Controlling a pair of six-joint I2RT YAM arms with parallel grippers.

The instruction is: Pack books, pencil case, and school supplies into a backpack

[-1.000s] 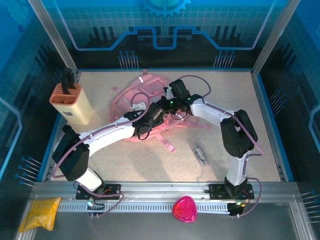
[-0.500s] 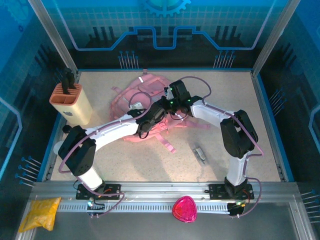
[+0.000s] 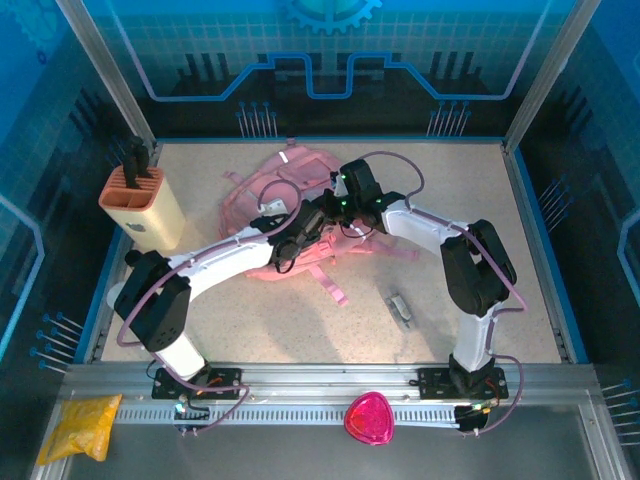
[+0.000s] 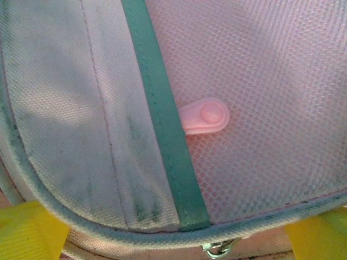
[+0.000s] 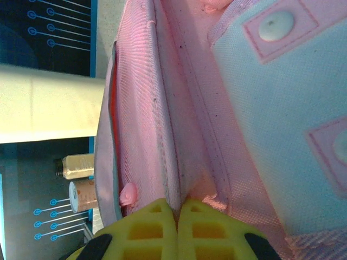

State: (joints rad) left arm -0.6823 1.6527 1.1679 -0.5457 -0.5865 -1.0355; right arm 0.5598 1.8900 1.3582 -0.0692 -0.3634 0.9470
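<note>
The backpack lies limp beneath both grippers. The right gripper is clenched on a thin fold of its cloth, and the left gripper hangs spread wide just above it. It looks soft, light and saggy, so I'd grab a stitched seam.

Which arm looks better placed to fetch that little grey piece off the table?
Probably left: the left gripper is open and free over the pink backpack, while the right gripper is shut on the backpack's fabric. The grey piece lies nearer the right arm, though.
</note>
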